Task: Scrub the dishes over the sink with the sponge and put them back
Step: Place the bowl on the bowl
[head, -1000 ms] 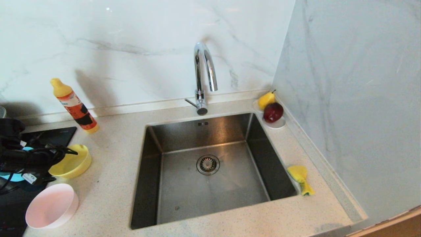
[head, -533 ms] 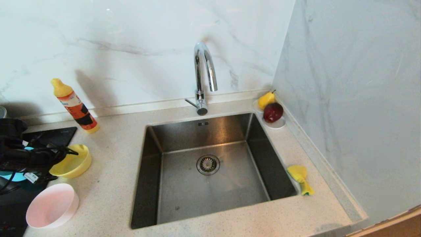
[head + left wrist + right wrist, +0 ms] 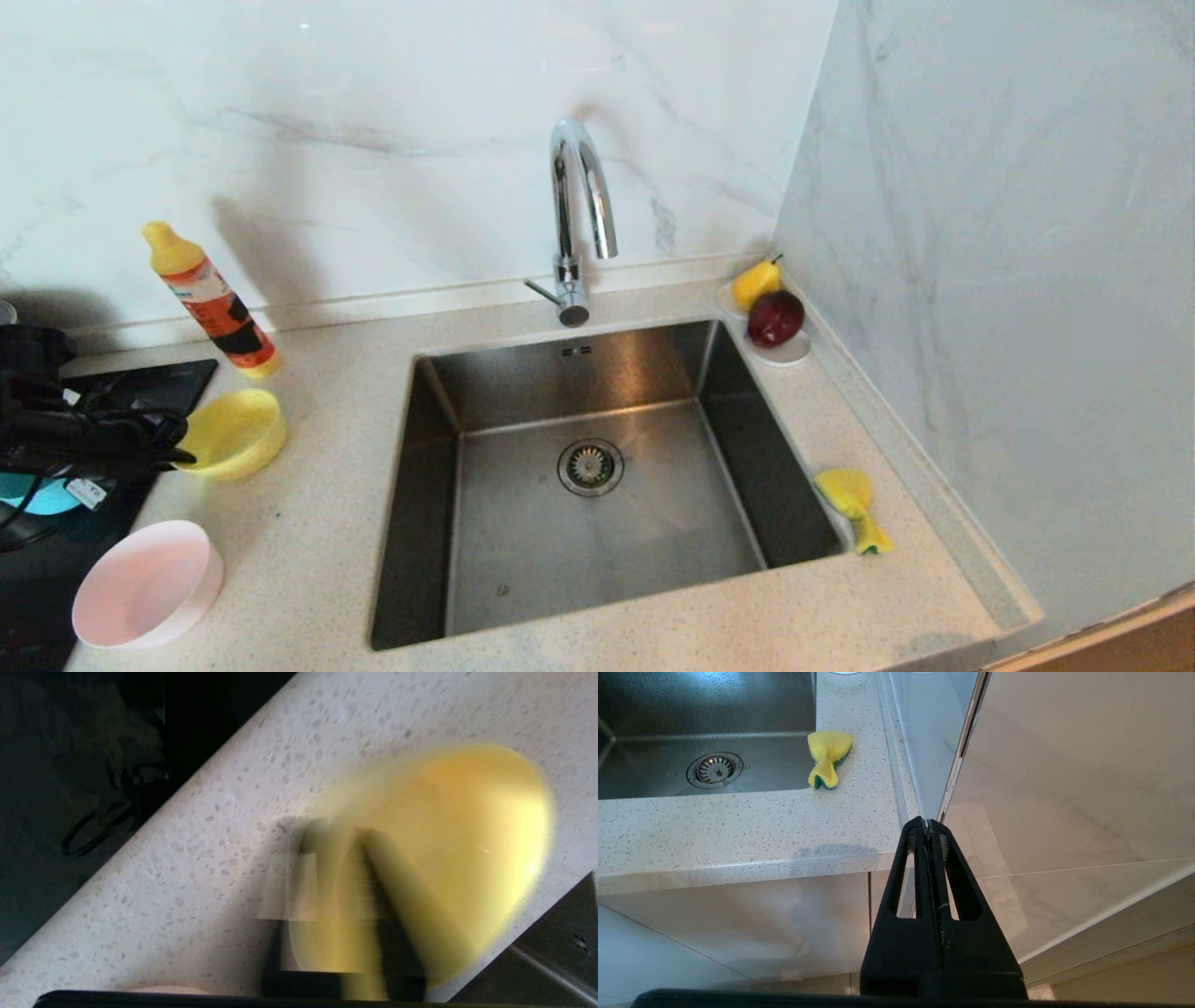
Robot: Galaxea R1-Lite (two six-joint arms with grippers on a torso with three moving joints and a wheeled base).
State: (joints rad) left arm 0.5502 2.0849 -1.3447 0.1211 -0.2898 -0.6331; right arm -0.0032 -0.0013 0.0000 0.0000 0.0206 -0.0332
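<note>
Orange-labelled bottle (image 3: pixel 213 303), writing unreadable; left claw (image 3: pixel 182 448) pinches yellow bowl (image 3: pixel 238 431).

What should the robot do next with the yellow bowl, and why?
Probably lift the yellow bowl and carry it over the sink. The left hand looks shut on its rim, the bowl is tipped up off the counter, and the sponge waits by the sink's right side.
</note>
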